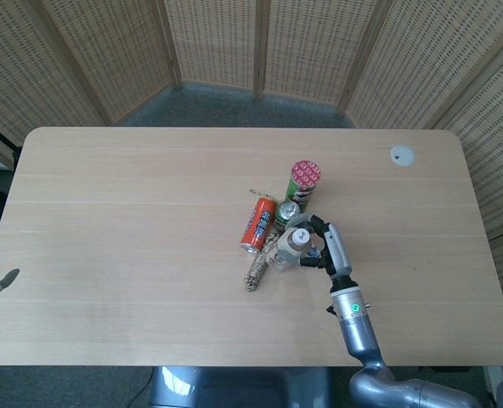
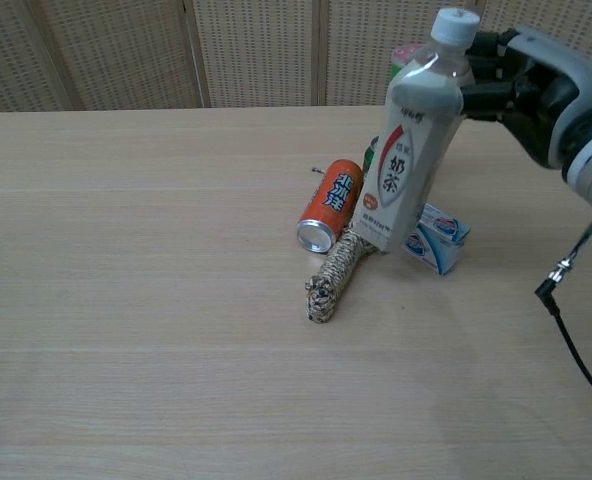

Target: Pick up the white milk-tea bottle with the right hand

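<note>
One white plastic milk-tea bottle (image 2: pixel 409 150), one orange drink can (image 2: pixel 332 205), one green drink can (image 1: pixel 286 212), one tall green crisp tube (image 1: pixel 302 184), one braided rope (image 2: pixel 335 271), one small blue-and-white carton (image 2: pixel 434 238), one white disc (image 1: pixel 402 155).

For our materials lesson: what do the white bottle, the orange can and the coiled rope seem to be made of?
White milk-tea bottle: apparently plastic, smooth, printed label, screw cap.
Orange can: likely metal; its end shines silver.
Rope: braided fibre, matte, speckled weave.

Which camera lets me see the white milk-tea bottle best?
The chest view: the white milk-tea bottle shows side-on, label readable, tilted in the right hand. The head view shows mostly its cap and shoulders from above.
</note>
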You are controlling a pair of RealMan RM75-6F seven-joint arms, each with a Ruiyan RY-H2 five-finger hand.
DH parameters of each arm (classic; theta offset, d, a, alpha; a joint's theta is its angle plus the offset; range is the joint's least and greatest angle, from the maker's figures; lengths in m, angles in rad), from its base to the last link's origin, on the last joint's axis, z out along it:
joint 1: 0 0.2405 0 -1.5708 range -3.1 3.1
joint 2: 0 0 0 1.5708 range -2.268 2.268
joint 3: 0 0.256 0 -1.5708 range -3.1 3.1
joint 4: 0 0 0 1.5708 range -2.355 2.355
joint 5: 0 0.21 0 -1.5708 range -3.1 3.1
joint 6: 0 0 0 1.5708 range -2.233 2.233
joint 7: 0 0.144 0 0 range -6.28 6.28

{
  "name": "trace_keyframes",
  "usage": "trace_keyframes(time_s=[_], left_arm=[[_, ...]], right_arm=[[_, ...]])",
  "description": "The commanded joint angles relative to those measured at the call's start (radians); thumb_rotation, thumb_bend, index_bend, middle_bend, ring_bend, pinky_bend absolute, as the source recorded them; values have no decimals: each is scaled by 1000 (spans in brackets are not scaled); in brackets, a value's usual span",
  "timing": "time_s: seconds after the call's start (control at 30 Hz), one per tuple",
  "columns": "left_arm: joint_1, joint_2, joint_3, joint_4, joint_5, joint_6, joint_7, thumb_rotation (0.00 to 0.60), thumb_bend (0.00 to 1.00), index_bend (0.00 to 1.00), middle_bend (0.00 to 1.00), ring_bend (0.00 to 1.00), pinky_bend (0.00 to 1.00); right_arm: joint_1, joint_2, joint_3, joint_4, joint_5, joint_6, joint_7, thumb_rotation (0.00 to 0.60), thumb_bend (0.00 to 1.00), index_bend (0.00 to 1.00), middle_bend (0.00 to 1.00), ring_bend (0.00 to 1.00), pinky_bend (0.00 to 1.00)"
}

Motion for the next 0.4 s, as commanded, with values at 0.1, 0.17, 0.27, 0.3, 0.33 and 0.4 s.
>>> trace_keyframes(time_s=[0.1, 0.17, 0.27, 0.3, 0.33, 0.4], left_arm=[[0, 3, 3, -4, 7, -1, -6, 600, 0, 0, 0, 0, 0], [0, 5, 5, -5, 11, -2, -10, 600, 0, 0, 0, 0, 0], [0, 7, 4, -9, 14, -1, -14, 600, 0, 0, 0, 0, 0], [0, 8, 4, -8, 15, 0, -14, 600, 0, 0, 0, 0, 0], [0, 8, 5, -8, 16, 1, -14, 600, 0, 0, 0, 0, 0], [0, 8, 6, -9, 17, 0, -15, 600, 0, 0, 0, 0, 0]], right_arm=[[20, 110, 100, -160, 35, 14, -107, 600, 0, 677, 652, 427, 577], [32, 147, 142, -208, 63, 10, -143, 600, 0, 677, 652, 427, 577], [40, 196, 187, -271, 100, 18, -196, 600, 0, 676, 652, 427, 577], [42, 208, 198, -286, 113, 21, -211, 600, 0, 676, 652, 427, 577], [44, 224, 212, -307, 131, 24, -225, 600, 0, 675, 652, 427, 577], [44, 246, 229, -337, 154, 26, -233, 600, 0, 673, 651, 427, 577]])
